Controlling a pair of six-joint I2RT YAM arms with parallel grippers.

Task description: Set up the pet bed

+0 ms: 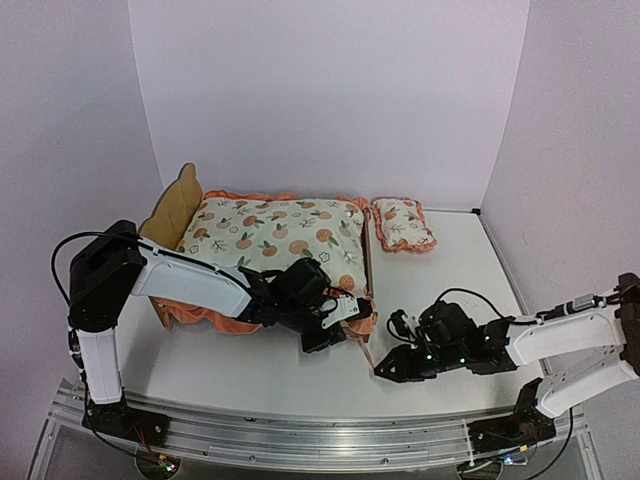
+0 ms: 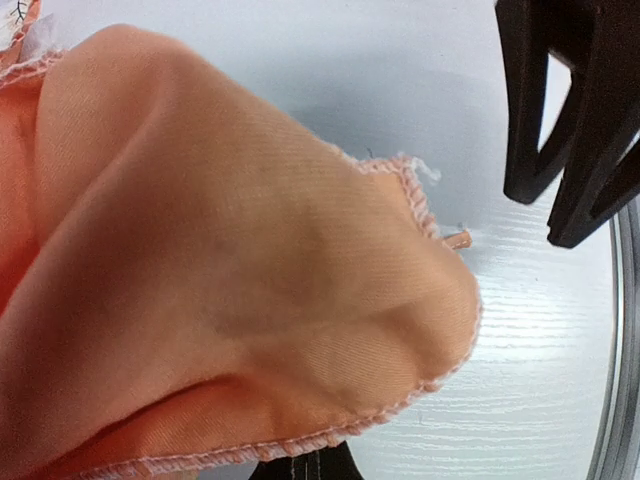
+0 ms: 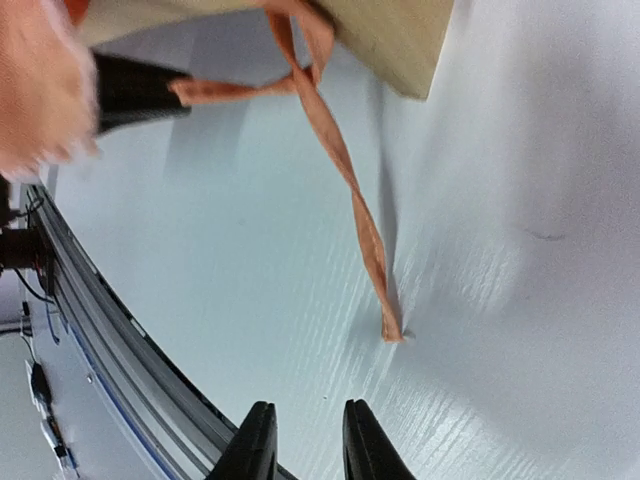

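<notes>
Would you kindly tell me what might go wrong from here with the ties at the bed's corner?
The loose tie is thin, with only its end resting on the table, so the right gripper, jaws slightly apart, may close beside it. The left gripper seems to pinch the other tie; pulling could drag the cushion askew on the pet bed.

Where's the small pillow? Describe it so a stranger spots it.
Start at the wooden pet bed on the table's left half, filled by a big fruit-print cushion. Just right of its far corner, near the back wall, lies the small pillow. Same print and orange ruffle, but far smaller and flat on the table.
</notes>
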